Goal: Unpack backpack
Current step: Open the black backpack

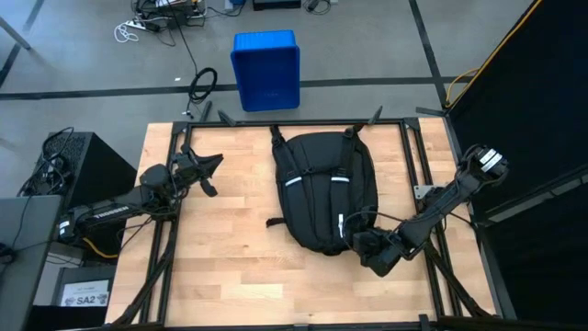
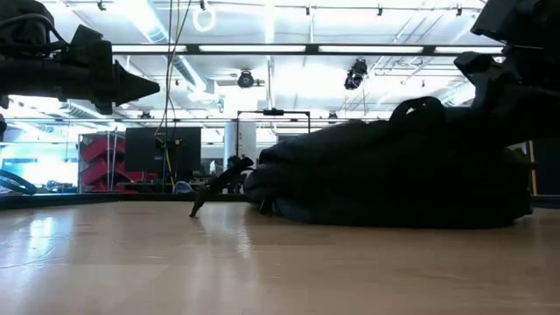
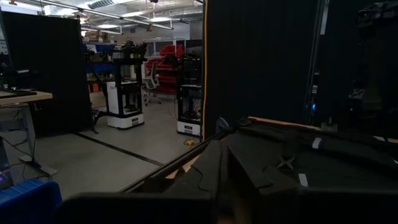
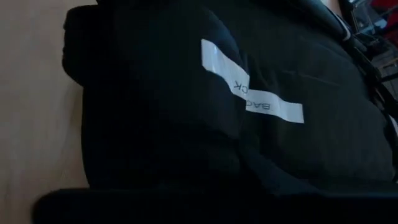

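1. While the right gripper [image 1: 375, 250] presses against the near right corner of the backpack [image 1: 326, 193], its jaws are drawn close together; whether they pinch a fold of fabric, a zipper pull or nothing at all cannot be told, since the right wrist view shows only black cloth and a white label strip [image 4: 252, 91] right in front of it.
2. Away from the backpack on its left side, the left gripper [image 1: 208, 171] hangs above the bare wood with its fingers shut on nothing, waiting.
3. The backpack lies flat in the middle of the wooden table [image 1: 230, 248], top end and straps toward the far edge, thin white reflective strips showing on its upper face. In the low view it forms a dark, full-looking mound [image 2: 394, 171] on the tabletop.
4. As a judgement of progress, the unpacking seems to be at its very start: no opening shows in the backpack from above, nothing lies on the table beside it, and no item is held by either arm. Opening a compartment and lifting out whatever is inside is all left to do.
5. What the backpack holds cannot be seen; its bulk suggests contents, but that is only a guess.
6. Beyond the far edge of the table from the backpack, a blue plastic bin [image 1: 265, 69] stands on the floor. Its inside is not visible well enough to say whether anything is in it.
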